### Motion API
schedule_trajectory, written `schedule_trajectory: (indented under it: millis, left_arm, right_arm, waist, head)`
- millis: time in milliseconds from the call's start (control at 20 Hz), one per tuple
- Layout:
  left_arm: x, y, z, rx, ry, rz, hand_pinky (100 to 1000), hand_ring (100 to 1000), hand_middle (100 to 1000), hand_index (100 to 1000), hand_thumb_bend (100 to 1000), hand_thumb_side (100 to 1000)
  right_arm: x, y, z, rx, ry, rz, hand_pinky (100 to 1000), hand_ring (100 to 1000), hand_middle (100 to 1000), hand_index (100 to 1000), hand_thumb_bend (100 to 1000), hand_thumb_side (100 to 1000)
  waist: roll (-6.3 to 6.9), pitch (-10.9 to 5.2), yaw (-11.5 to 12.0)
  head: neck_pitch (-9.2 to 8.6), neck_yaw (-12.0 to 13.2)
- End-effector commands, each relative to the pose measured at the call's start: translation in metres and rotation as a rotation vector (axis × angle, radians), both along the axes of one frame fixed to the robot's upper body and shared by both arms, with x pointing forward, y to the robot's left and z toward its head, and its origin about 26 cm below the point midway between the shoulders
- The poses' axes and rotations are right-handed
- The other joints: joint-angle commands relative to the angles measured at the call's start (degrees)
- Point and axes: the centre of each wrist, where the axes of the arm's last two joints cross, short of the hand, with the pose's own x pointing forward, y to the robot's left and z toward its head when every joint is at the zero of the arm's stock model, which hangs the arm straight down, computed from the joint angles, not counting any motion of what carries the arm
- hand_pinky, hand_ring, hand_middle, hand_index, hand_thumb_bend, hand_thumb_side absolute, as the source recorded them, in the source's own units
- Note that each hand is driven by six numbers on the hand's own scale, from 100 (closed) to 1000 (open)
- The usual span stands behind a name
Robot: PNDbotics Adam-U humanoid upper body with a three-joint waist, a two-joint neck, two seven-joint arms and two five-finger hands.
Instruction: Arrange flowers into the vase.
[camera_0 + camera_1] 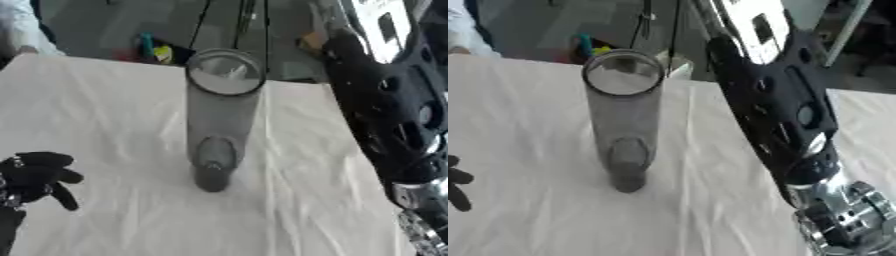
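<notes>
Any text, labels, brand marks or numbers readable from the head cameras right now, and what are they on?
None can be read.
vase: clear glass, no label or print shows.
white tablecloth: plain, no markings.
right arm: black casing with a white panel, no lettering legible.
colourful items beyond the table: too blurred to tell whether they carry text.

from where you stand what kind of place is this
Probably a lab or workshop set up for a tabletop trial, not a home: a table under a creased white cloth, a lone clear cylindrical vase standing on it, and bare grey floor with some bright-coloured clutter beyond the far edge.
</notes>
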Motion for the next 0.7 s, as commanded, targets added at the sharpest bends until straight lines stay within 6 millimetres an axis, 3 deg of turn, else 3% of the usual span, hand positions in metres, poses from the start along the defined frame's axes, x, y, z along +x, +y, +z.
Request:
schedule_trajectory:
  millis: [50,700]
  left_arm:
    - [-0.0025,0.0009,0.0054,0.010,-0.016,-0.007,481,696,739,741,100,1000]
    - [-0.0021,-0.0008,0.0068,0.012,-0.020,-0.012,481,698,740,739,100,1000]
  right_arm:
    - [-0.0112,0.0013,0.0095,0.010,-0.029,0.017,100,107,100,100,100,552]
    - [-0.0086,0.0044,0.0004,0.031,-0.016,0.022,100,103,100,100,100,561]
  waist:
    - [-0.26,-2.23,-0.06]
    - [-0.87,-1.41,1.19]
  head:
    - [0.37,0.11]
    - [-0.11,-0.03]
